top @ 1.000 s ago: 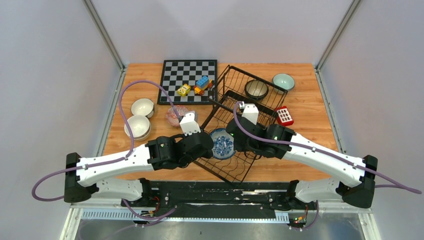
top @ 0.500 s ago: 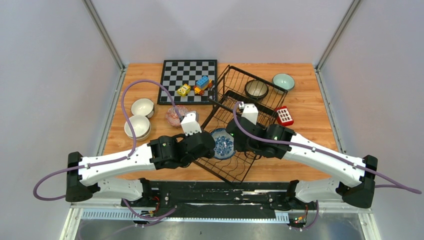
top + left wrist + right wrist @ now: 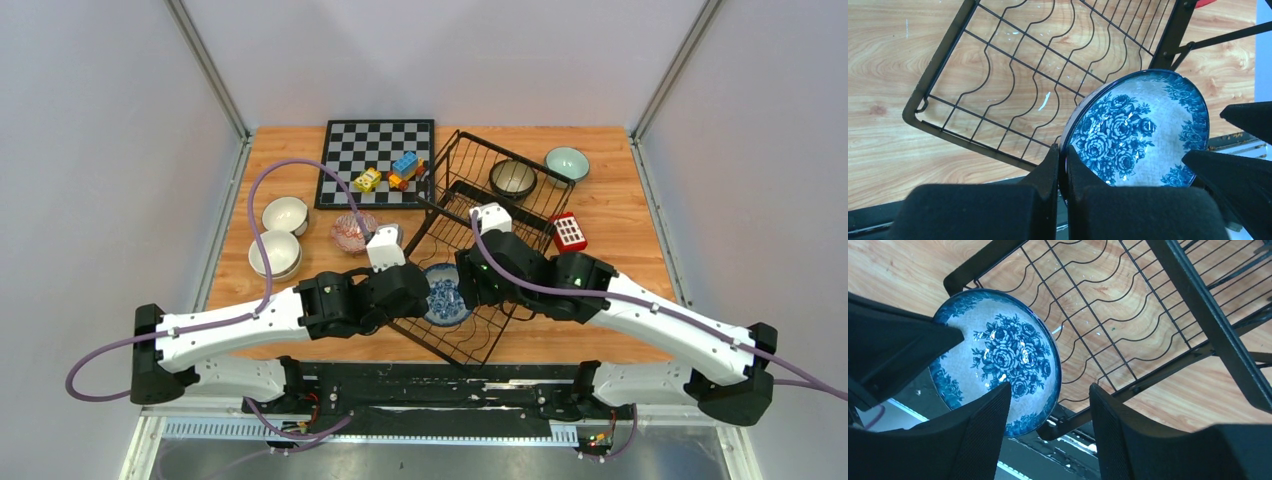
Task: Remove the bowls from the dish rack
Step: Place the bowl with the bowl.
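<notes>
Right claw [image 3: 1050, 395] has sprung open astride the patterned bowl [image 3: 998, 355], whose rim the left claw [image 3: 1062, 152] pinches.

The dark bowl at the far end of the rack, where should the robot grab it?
By its rim, from straight above. The dark bowl sits upright with its mouth open, so one finger can go inside and one outside. The wire walls of the dish rack would probably block a sideways reach.

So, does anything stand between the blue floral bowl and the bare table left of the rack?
Yes. The right gripper, open, straddles the blue floral bowl at the rim opposite the left gripper, which pinches it. The dish rack has its low side rail right there too.
</notes>
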Motion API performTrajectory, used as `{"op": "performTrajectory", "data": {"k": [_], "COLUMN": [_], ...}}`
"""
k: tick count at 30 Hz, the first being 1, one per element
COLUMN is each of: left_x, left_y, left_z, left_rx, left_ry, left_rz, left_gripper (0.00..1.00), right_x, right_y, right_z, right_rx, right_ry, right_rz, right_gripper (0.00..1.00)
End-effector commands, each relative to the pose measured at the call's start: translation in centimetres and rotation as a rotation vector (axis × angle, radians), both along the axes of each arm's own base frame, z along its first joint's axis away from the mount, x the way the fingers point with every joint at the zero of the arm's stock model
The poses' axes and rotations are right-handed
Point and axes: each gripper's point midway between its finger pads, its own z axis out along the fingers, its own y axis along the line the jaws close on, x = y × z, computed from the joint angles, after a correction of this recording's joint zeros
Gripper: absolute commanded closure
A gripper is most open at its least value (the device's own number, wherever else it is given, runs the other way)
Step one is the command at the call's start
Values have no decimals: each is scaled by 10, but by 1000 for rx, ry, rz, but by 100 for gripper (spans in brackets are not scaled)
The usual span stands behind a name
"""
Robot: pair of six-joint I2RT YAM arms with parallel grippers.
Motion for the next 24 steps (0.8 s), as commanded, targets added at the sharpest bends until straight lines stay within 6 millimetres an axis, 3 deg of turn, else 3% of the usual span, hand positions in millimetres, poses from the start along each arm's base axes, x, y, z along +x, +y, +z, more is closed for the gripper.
{"op": "performTrajectory", "data": {"k": [1,8,13,18,24], "left_x": [3,-3,-1,19,44], "left_y": [-6,-7,3,41,100], "left_z": [27,25,22,31,48], "left_rx": [-61,-8,16,25,56], "left_ry": [-41,-27,-30,-40,-98], "left_rz": [-29,-103,-97,-32,89], "left_gripper": [100,100,100,100,100], "right_x": [-6,-11,-9,-5,-12], "right_y": [-11,-1,-3,-23,-46], "right_z": [-5,-10,-6,25,50], "right_rx": [-97,-132,-128,-49,142], "right_ry": [-20,5,-15,-125,-274], "right_rz": [128,226,216,162,149], "right_gripper": [38,51,47,38,36]}}
